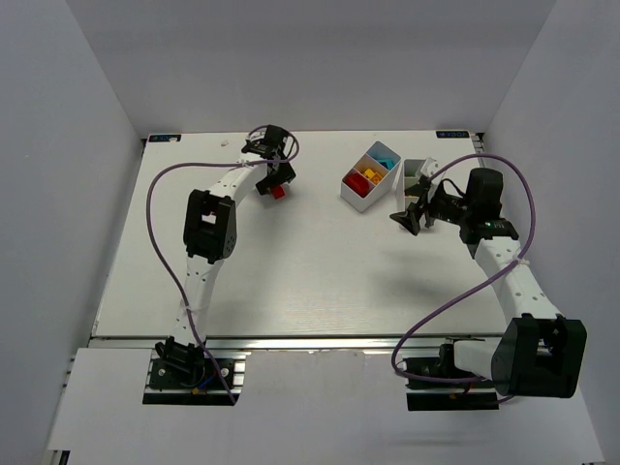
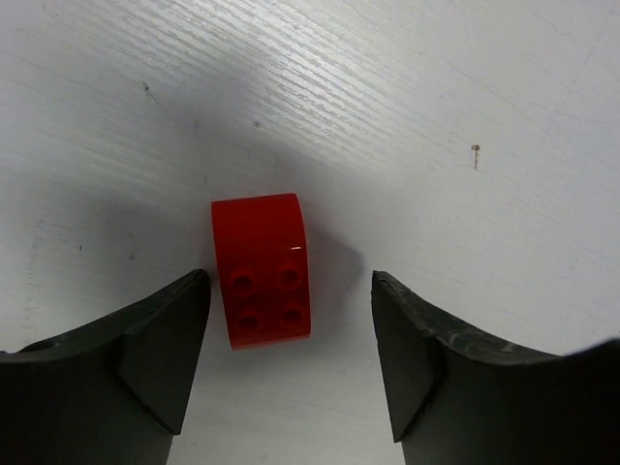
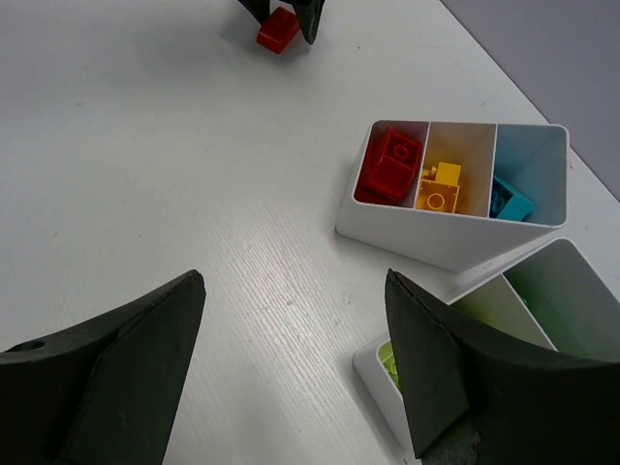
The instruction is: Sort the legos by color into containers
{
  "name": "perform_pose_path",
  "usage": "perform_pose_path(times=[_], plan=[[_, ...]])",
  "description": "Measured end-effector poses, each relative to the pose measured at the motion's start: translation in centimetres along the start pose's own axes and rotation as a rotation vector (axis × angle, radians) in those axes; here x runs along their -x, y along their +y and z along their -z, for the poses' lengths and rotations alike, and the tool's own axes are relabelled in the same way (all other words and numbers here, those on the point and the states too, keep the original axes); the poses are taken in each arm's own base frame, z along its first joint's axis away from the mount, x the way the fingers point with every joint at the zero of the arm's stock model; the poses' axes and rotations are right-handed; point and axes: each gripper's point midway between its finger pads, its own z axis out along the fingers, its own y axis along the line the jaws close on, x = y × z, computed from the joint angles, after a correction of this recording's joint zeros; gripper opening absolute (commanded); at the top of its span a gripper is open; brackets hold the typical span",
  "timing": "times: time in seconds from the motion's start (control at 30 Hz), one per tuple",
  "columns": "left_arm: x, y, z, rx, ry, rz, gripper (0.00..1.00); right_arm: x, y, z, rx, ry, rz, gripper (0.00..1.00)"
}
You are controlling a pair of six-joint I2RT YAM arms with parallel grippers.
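A red lego [image 2: 262, 271] lies on the white table between the fingers of my left gripper [image 2: 291, 329], closer to the left finger; the jaws stand open around it without touching. From above, the brick [image 1: 278, 192] sits under the left gripper [image 1: 275, 180] at the back centre-left. My right gripper [image 3: 295, 329] hangs open over bare table beside the containers. One white tray [image 3: 455, 247] holds red legos [image 3: 389, 165], two yellow ones [image 3: 441, 186] and a cyan one [image 3: 509, 201]. The second tray [image 3: 542, 291] holds a lime lego [image 3: 389, 360].
Both trays [image 1: 360, 201] [image 1: 418, 174] stand at the back right, close to the right gripper [image 1: 412, 215]. Purple cables loop above each arm. Grey walls enclose the table on three sides.
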Motion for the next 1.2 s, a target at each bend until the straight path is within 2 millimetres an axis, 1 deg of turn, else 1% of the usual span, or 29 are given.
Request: perform_pose_path(times=[0.07, 0.2, 0.23, 0.33, 0.4, 0.47, 0.57, 0.67, 0.73, 0.8, 0.87, 0.93, 1.0, 1.1, 1.2], plan=[[-0.1, 0.2, 0.0, 0.006, 0.004, -0.004, 0.7, -0.1, 0.0, 0.0, 0.0, 0.001, -0.001, 0.8], [-0.3, 0.6, -0.3, 0.014, 0.005, -0.017, 0.5, -0.6, 0.3, -0.1, 0.004, 0.006, -0.01, 0.8], [-0.3, 0.6, -0.3, 0.013, 0.002, -0.017, 0.41, -0.6, 0.3, -0.1, 0.004, 0.006, -0.01, 0.8], [-0.3, 0.7, -0.2, 0.001, -0.005, -0.025, 0.3, -0.6, 0.3, -0.1, 0.005, 0.006, -0.011, 0.8], [-0.4, 0.7, -0.2, -0.014, -0.01, -0.033, 0.28, -0.6, 0.3, -0.1, 0.007, 0.004, -0.011, 0.79], [-0.7, 0.5, 0.2, -0.048, -0.006, -0.05, 0.23, -0.6, 0.4, -0.1, 0.01, 0.002, -0.017, 0.78], [-2.2, 0.4, 1.2, -0.147, 0.021, -0.089, 0.22, -0.8, 0.8, -0.4, 0.025, 0.006, -0.049, 0.75], [-4.6, 0.7, 3.2, -0.274, 0.053, -0.132, 0.22, -1.6, 1.7, -1.5, 0.057, 0.03, -0.117, 0.74], [-6.3, 0.9, 5.3, -0.369, 0.076, -0.161, 0.22, -2.1, 2.9, -2.6, 0.094, 0.051, -0.173, 0.72], [-7.4, 0.6, 8.1, -0.502, 0.062, -0.198, 0.19, -2.0, 4.0, -3.9, 0.129, 0.069, -0.241, 0.68], [-7.9, -0.3, 11.1, -0.643, 0.021, -0.243, 0.18, -1.3, 4.8, -5.0, 0.157, 0.078, -0.324, 0.65], [-8.4, -0.8, 14.2, -0.771, -0.03, -0.291, 0.18, -0.2, 5.2, -6.3, 0.175, 0.082, -0.423, 0.65], [-9.4, -1.2, 17.0, -0.891, -0.084, -0.349, 0.18, 1.2, 5.3, -7.9, 0.182, 0.082, -0.55, 0.66], [-11.1, -1.5, 19.7, -1.005, -0.139, -0.431, 0.18, 2.7, 5.2, -10.2, 0.156, 0.105, -0.73, 0.69], [-12.9, -1.7, 21.0, -1.062, -0.184, -0.508, 0.18, 3.4, 5.7, -12.3, 0.117, 0.138, -0.896, 0.69]])
